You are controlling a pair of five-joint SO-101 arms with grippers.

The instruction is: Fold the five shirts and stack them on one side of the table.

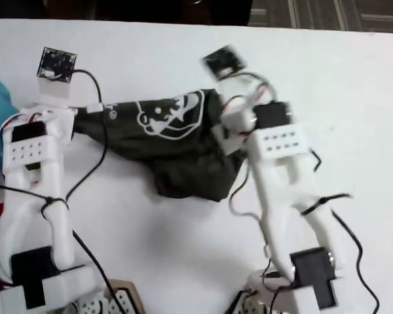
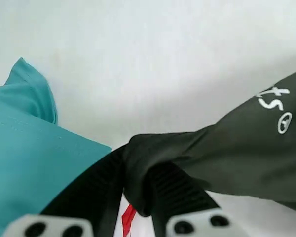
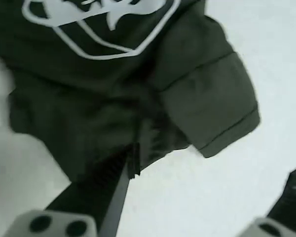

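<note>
A black shirt [image 1: 177, 140] with a white print [image 1: 173, 112] lies bunched on a white table [image 1: 354, 85], upper centre of the high view, strung between two white robot arms. The left arm [image 1: 29, 190] rises along the left of the frame and bends in toward the shirt's left end. There the left gripper [image 2: 138, 182] is clamped on a narrow pinch of black cloth, which folds over between its fingers. The right arm [image 1: 285, 190] comes up from the lower right and leans over the shirt's right end. The right gripper [image 3: 214, 168] is spread wide and holds nothing, with one finger [image 3: 96, 195] touching the crumpled hem beside a sleeve [image 3: 212, 113]. A teal shirt [image 2: 34, 163] lies at the table's left edge, just beside the left gripper. The black shirt looks light, soft and limp, so it would likely sag and bunch wherever it is unsupported. Hems, shoulder seams or sleeve cuffs seem the best places to grip, with both ends held to keep it flat.
</note>
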